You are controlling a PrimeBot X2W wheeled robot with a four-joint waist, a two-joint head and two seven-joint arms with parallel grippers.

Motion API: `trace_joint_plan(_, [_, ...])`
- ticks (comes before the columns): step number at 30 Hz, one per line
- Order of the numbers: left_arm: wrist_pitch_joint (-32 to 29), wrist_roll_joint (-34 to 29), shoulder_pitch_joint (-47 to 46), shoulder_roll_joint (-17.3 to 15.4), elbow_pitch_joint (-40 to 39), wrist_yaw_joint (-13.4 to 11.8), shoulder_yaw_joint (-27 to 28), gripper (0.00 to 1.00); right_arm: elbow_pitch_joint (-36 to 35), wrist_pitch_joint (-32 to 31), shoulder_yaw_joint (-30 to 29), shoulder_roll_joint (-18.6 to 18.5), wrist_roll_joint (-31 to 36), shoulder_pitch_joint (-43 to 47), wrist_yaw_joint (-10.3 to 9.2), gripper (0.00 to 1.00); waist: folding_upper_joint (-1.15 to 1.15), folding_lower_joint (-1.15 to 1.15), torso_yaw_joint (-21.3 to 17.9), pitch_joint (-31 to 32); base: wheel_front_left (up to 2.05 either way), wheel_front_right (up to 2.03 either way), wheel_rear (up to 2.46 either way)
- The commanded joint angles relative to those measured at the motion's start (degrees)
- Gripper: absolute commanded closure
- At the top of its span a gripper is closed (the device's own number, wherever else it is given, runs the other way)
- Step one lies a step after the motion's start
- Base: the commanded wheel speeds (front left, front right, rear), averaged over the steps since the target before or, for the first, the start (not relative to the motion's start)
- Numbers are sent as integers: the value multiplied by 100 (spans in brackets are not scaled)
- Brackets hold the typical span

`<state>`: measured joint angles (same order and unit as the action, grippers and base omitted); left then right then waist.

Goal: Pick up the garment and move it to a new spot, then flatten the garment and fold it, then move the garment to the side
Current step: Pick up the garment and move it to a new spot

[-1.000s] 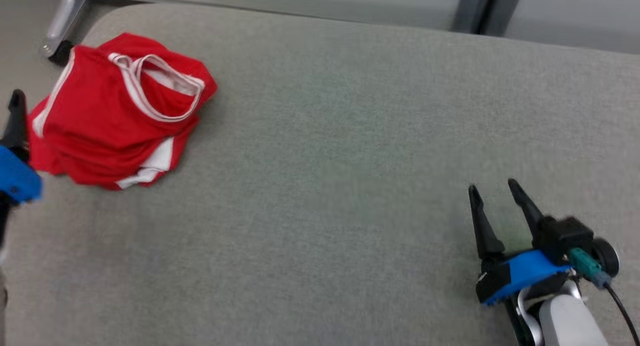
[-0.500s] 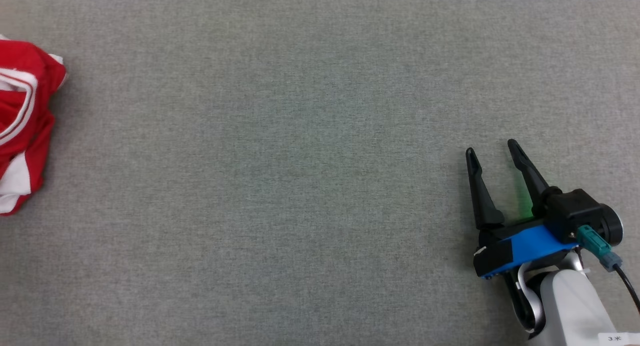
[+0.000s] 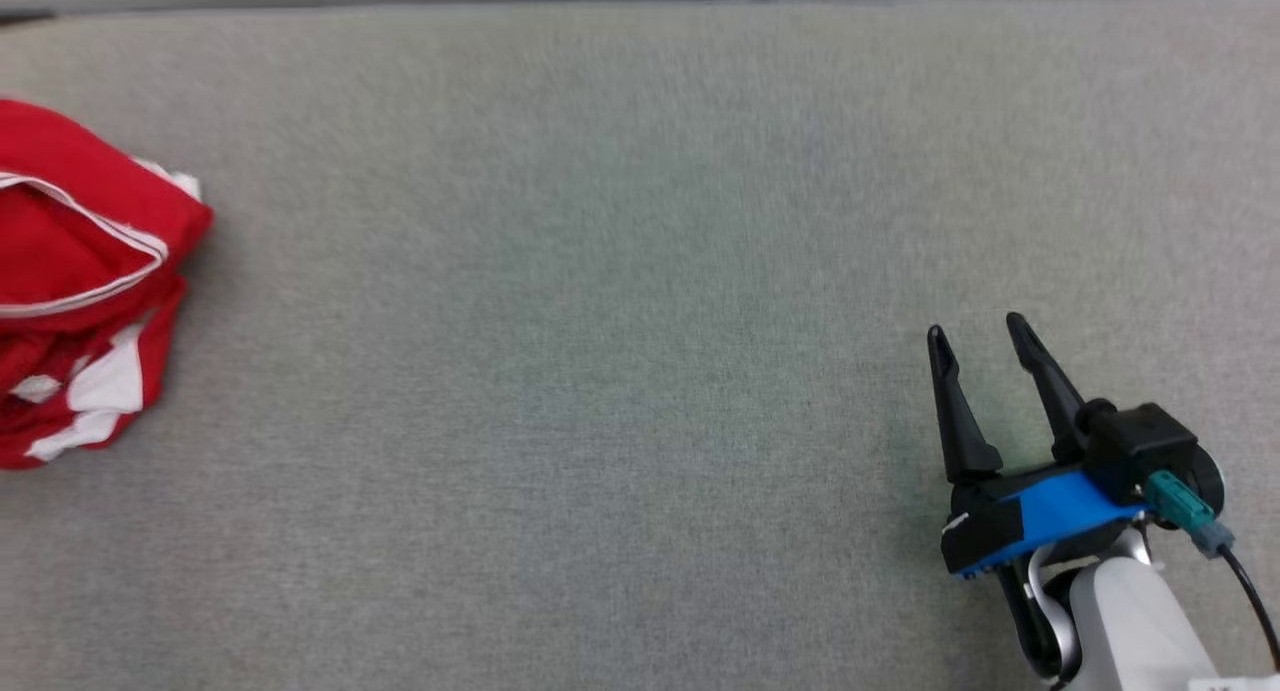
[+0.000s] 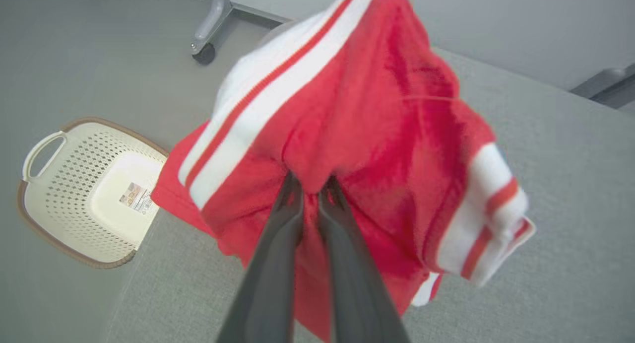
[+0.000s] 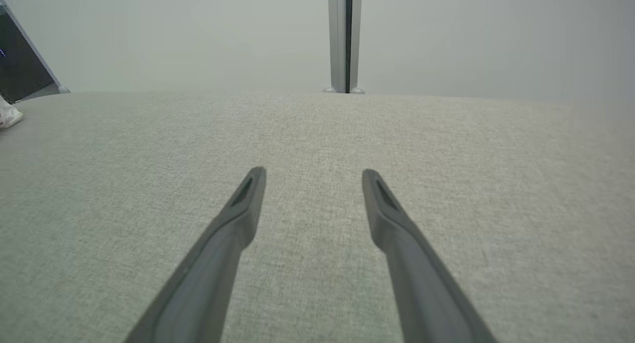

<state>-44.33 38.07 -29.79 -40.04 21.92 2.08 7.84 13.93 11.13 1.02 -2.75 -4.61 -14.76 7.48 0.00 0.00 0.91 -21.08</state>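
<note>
Clearly, our left gripper (image 4: 311, 184) was pinched together on a fold of the red jersey (image 4: 377, 114), bunched at the left edge of the grey padded table (image 3: 640, 391). Our right gripper (image 3: 975, 325) had its fingers apart, empty. We judged the jersey light and limp; a hem grips better.

A lab-like room; grey partition panels (image 5: 173, 35); castor-footed frame (image 4: 211, 25); padded table (image 3: 640, 321).

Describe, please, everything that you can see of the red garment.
The red garment is soft, knit-looking cloth with white bands and thin red stripes along its hems. It is crumpled in a heap, not flat, on the grey fabric surface at the robot's left, cut off by the head view's edge. The left end effector pinches a fold near its middle between two dark fingers.
</note>
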Motion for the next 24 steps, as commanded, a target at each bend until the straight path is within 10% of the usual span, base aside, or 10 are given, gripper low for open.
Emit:
trace_joint_plan(1, [66,-31,-241,-67,-215,60,-56,100,94,60,22,-23,-59,71,3,0,0,0,-60,312,0,0,0])
trace_joint_plan(9, [-24,-171,-1171,-219,-1230,245,-444,100,477,208,67,-23,-311,269,3,0,0,0,-88,1192,0,0,0])
trace_joint_plan(24, [-259,-140,-1672,746,-2657,364,-1775,100,628,247,189,-21,-436,286,3,0,0,0,-885,1555,0,0,0])
